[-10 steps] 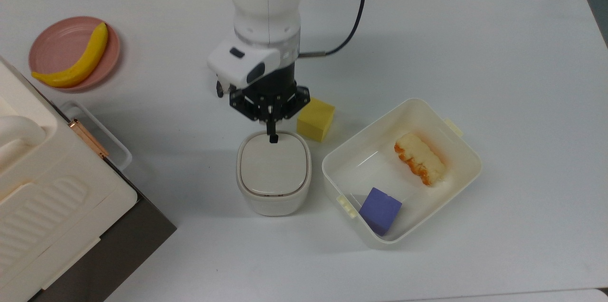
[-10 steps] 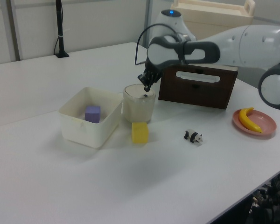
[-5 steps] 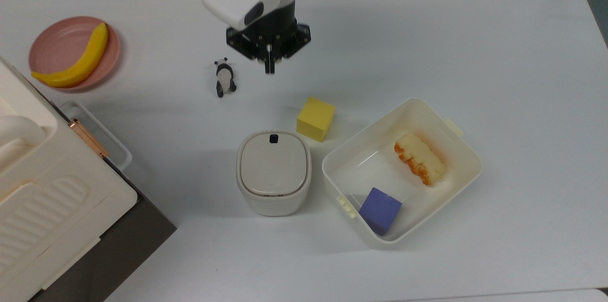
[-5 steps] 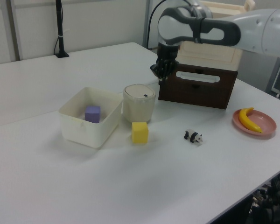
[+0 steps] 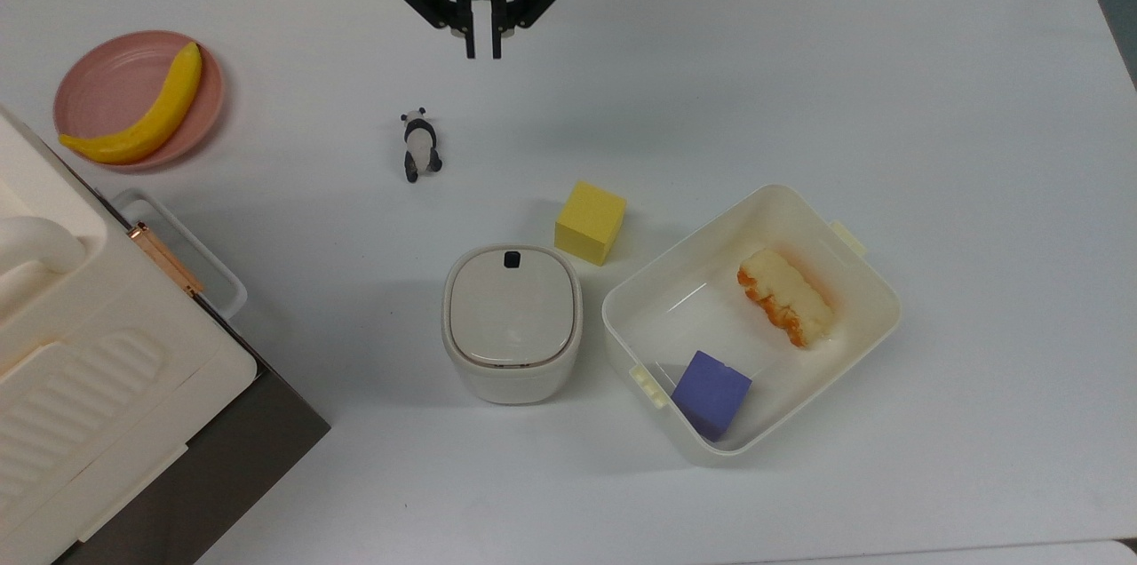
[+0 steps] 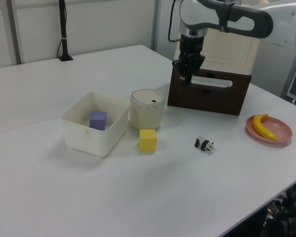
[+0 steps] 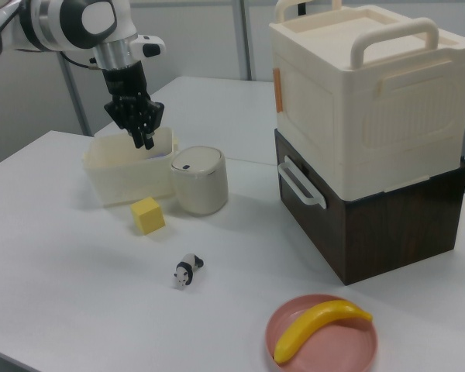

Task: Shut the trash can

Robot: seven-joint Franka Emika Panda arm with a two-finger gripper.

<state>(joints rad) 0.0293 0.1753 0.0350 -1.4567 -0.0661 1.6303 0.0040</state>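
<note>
The trash can [image 5: 512, 325] is a small cream rounded-square bin standing near the table's middle. Its beige lid lies flat down, with the black button [image 5: 512, 258] at the lid's far edge. The same trash can [image 6: 147, 108] stands next to a cream tub in the left view, and the trash can [image 7: 199, 180] also appears in the right view. My gripper [image 5: 483, 50] hangs high near the top view's top edge, well away from the bin, holding nothing. Its fingers stand a narrow gap apart. The gripper [image 6: 187, 79] hovers before the brown box, and the gripper [image 7: 145, 141] hangs far from the tub.
A yellow cube [image 5: 590, 222] sits just beyond the bin. The open cream tub [image 5: 684, 325] holds a purple cube [image 5: 711, 393] and a bread piece [image 5: 786, 296]. A toy panda [image 5: 419, 145], a pink plate [image 5: 107, 76] with a banana [image 5: 142, 112], and a big cream appliance [image 5: 71, 352] stand toward the top view's left.
My gripper lifted off the lid's button and drew back toward the top view's top edge, its fingers parting slightly. The lid stays down.
</note>
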